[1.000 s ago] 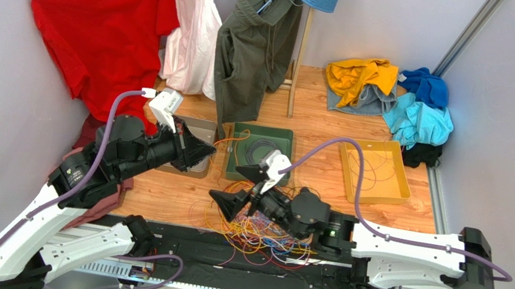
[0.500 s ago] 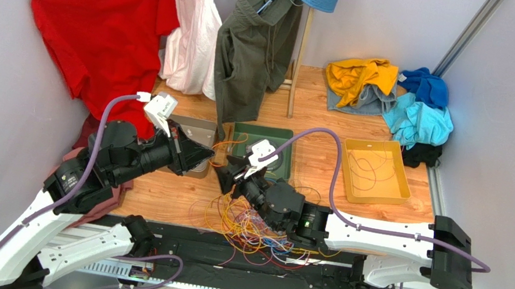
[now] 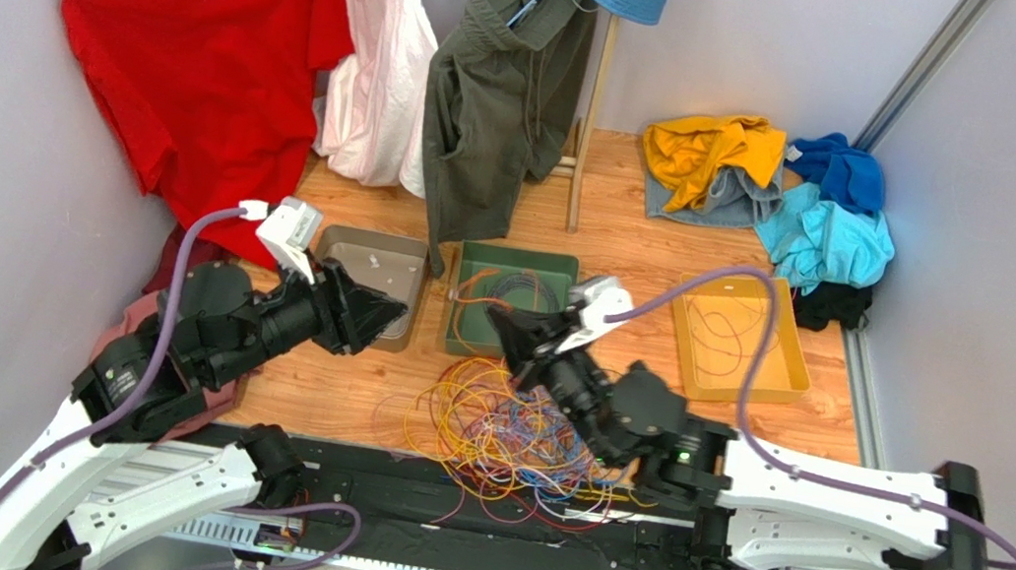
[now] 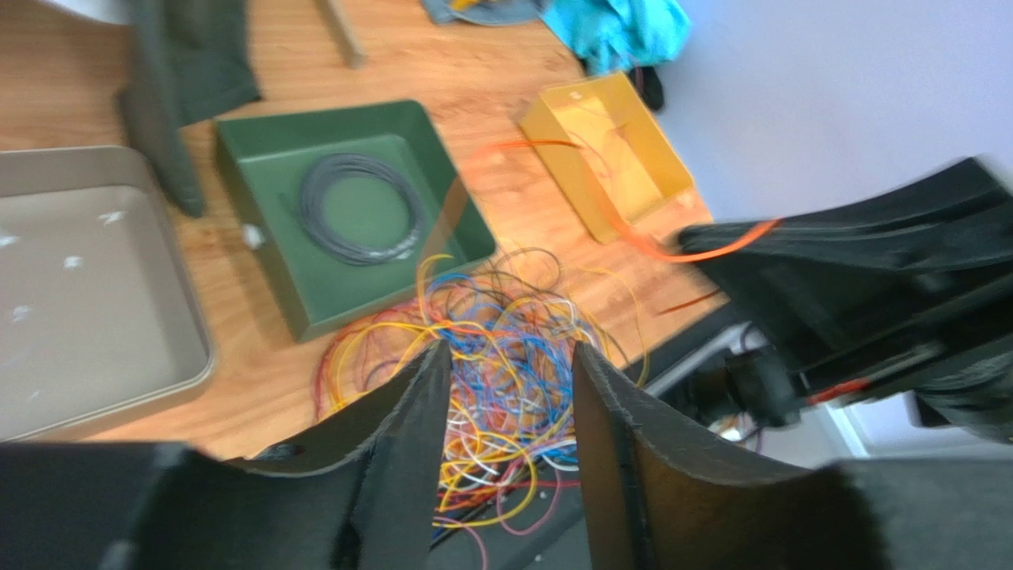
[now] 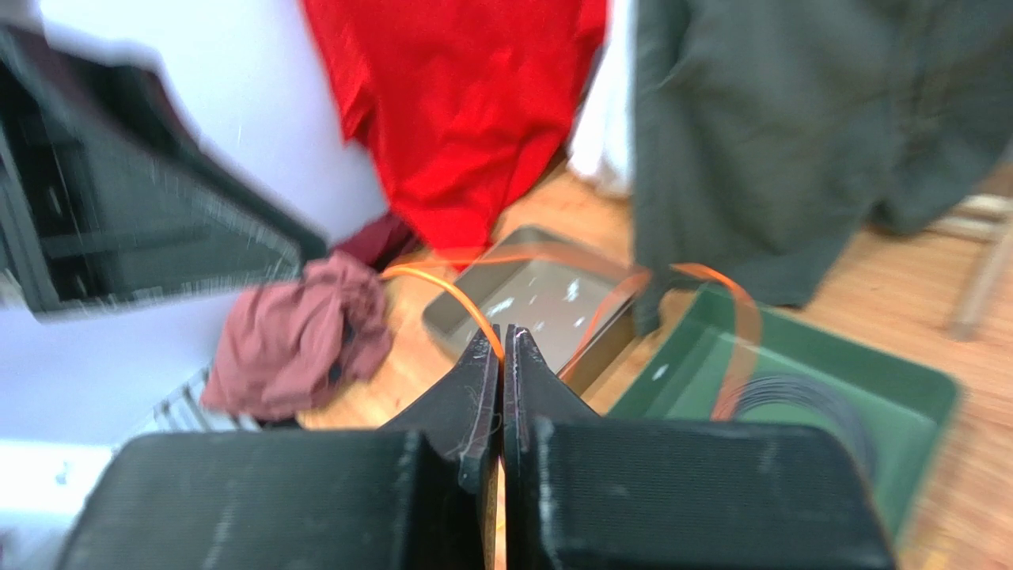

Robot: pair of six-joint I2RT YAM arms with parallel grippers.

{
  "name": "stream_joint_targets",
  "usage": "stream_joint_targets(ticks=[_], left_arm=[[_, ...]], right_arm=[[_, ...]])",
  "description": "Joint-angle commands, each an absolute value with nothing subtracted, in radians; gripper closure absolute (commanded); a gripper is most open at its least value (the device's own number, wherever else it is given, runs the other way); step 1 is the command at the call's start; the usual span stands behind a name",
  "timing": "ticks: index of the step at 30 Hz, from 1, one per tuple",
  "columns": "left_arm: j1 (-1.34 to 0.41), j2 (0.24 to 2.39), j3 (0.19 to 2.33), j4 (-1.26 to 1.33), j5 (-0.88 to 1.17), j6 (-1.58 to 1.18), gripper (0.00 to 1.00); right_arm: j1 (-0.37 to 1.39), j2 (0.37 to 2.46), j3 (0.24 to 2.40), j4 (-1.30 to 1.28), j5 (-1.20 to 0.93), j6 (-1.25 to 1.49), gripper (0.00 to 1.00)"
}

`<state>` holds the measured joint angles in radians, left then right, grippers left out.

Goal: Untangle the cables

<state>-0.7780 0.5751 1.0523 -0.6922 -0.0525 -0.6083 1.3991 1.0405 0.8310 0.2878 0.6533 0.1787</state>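
The cables lie tangled beside the green tray. The right gripper pinches what seems, through blur, an orange strand. The left gripper has its jaws apart, empty.

Links: white moulded shells on the left arm and the right arm, with round black joints.
Cables: a purple-grey hose loops along each arm.
Wrist cameras: small white blocks.
Fingers: matte black wedge-shaped fingers with a grainy surface.

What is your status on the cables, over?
Left fingers open, holding nothing. Right fingers shut on an orange cable, held up near the green tray. Tangle on the table. Nothing blocks.
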Motion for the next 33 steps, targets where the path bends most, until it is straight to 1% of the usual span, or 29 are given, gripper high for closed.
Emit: stream_joint_targets(ticks=[1, 2, 5, 8, 9, 10, 11, 12, 14, 15, 17, 18, 20, 21, 23, 24, 27, 33], left_arm=[[-0.775, 0.503, 1.006, -0.713, -0.196, -0.588, 0.47], [-0.775, 0.496, 1.0, -0.71, -0.221, -0.595, 0.36], [-0.775, 0.471, 0.979, -0.738, -0.274, -0.623, 0.15], [-0.775, 0.445, 0.939, -0.753, -0.259, -0.632, 0.15], [-0.775, 0.437, 0.907, -0.747, -0.25, -0.638, 0.16], [-0.775, 0.417, 0.887, -0.742, -0.239, -0.65, 0.18], [-0.775, 0.407, 0.864, -0.729, -0.217, -0.66, 0.21], [-0.775, 0.394, 0.812, -0.72, -0.201, -0.667, 0.23], [-0.775, 0.353, 0.752, -0.704, -0.17, -0.705, 0.25], [-0.775, 0.338, 0.691, -0.698, -0.163, -0.719, 0.25], [-0.775, 0.292, 0.634, -0.687, -0.135, -0.755, 0.26], [-0.773, 0.276, 0.583, -0.686, -0.127, -0.767, 0.27], [-0.775, 0.233, 0.537, -0.666, -0.098, -0.802, 0.27], [-0.775, 0.223, 0.499, -0.654, -0.085, -0.813, 0.28], [-0.775, 0.196, 0.471, -0.635, -0.065, -0.839, 0.29], [-0.775, 0.195, 0.456, -0.634, -0.063, -0.844, 0.29], [-0.775, 0.195, 0.445, -0.629, -0.052, -0.842, 0.29], [-0.775, 0.198, 0.442, -0.611, -0.035, -0.827, 0.29]], right_arm=[[1.394, 0.884, 0.821, 0.167, 0.771, 0.169, 1.0], [1.394, 0.865, 0.824, 0.151, 0.816, 0.154, 1.0], [1.378, 0.809, 0.857, 0.049, 0.938, 0.132, 1.0], [1.283, 0.759, 0.9, -0.095, 0.977, 0.159, 1.0], [1.206, 0.744, 0.907, -0.132, 0.971, 0.199, 1.0], [1.169, 0.712, 0.904, -0.164, 0.962, 0.204, 1.0], [1.132, 0.695, 0.876, -0.164, 0.953, 0.206, 1.0], [1.056, 0.683, 0.862, -0.164, 0.95, 0.212, 1.0], [0.973, 0.661, 0.847, -0.186, 0.922, 0.224, 1.0], [0.891, 0.661, 0.847, -0.198, 0.908, 0.229, 1.0], [0.812, 0.679, 0.857, -0.244, 0.859, 0.253, 1.0], [0.737, 0.69, 0.865, -0.256, 0.838, 0.262, 1.0], [0.668, 0.727, 0.862, -0.27, 0.786, 0.29, 1.0], [0.59, 0.741, 0.858, -0.271, 0.766, 0.302, 1.0], [0.508, 0.794, 0.844, -0.284, 0.683, 0.359, 1.0], [0.423, 0.813, 0.836, -0.285, 0.652, 0.379, 1.0], [0.309, 0.876, 0.772, -0.24, 0.563, 0.42, 1.0], [0.219, 0.997, 0.741, -0.155, 0.526, 0.41, 1.0]])
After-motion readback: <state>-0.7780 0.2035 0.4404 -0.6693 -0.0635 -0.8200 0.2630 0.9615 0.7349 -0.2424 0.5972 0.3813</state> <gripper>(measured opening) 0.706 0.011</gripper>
